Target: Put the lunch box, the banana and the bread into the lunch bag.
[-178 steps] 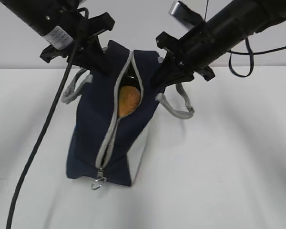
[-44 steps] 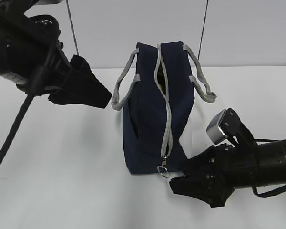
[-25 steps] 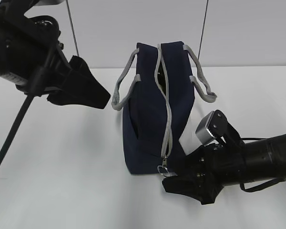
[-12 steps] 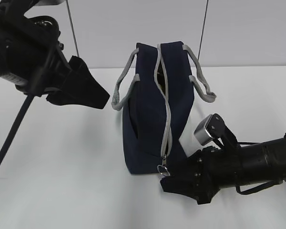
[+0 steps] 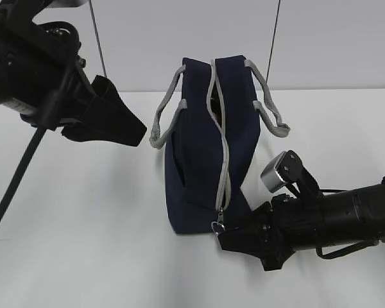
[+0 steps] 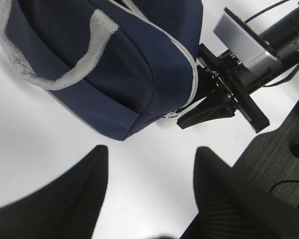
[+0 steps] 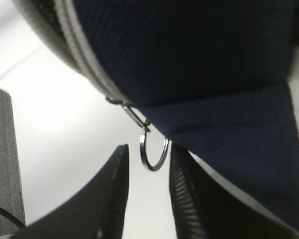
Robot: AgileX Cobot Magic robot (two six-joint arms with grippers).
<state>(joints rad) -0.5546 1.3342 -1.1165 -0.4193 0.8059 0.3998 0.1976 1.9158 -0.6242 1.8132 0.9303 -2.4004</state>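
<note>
Lunch bag (image 5: 208, 147) stands mid-table, zipper (image 5: 223, 160) still undone; contents hidden. My right gripper (image 7: 147, 191) straddles the ring pull (image 7: 154, 149), jaws not yet pinching. Left gripper (image 6: 149, 194) open, idle.

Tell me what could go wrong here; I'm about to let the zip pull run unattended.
The ring pull is thin and hangs loosely between the right gripper fingers, which are not visibly clamped on it, so it may slip out. Nothing holds the lunch bag: the left gripper hangs open, clear of it, so a pull could drag or tip the bag instead of running the zipper.
</note>
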